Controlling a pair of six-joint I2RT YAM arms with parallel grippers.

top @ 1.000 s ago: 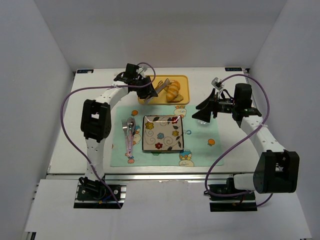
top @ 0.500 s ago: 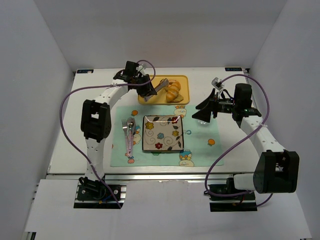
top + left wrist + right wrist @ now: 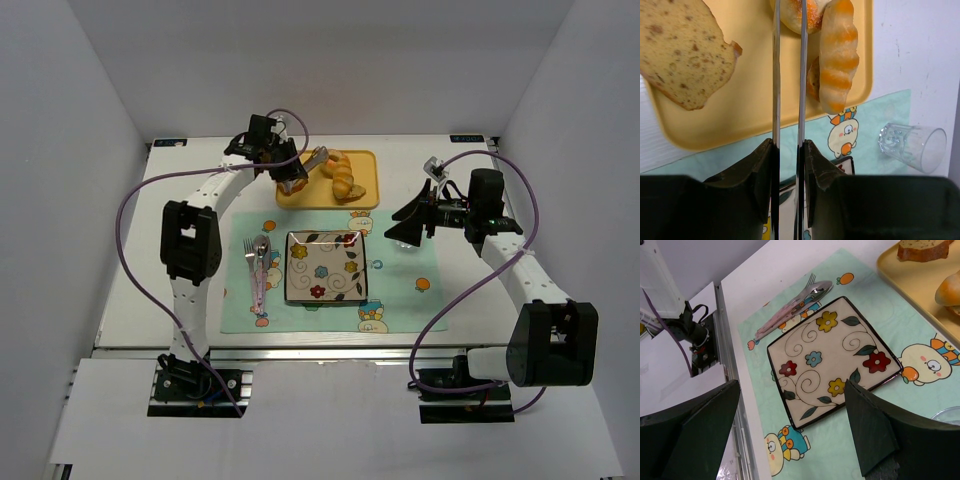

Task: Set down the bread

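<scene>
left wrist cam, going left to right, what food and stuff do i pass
speckled bread slice -> ring-shaped bun -> croissant -> clear glass

We are seeing the plate [image 3: 325, 265] lying on the placemat [image 3: 400, 290], cutlery [image 3: 257, 265] just left of it, the tray [image 3: 368, 165] behind. In the tray the slice [image 3: 682, 50] is sitting left, the croissant [image 3: 838, 55] right, the bread [image 3: 815, 15] seemingly touching the croissant.
</scene>
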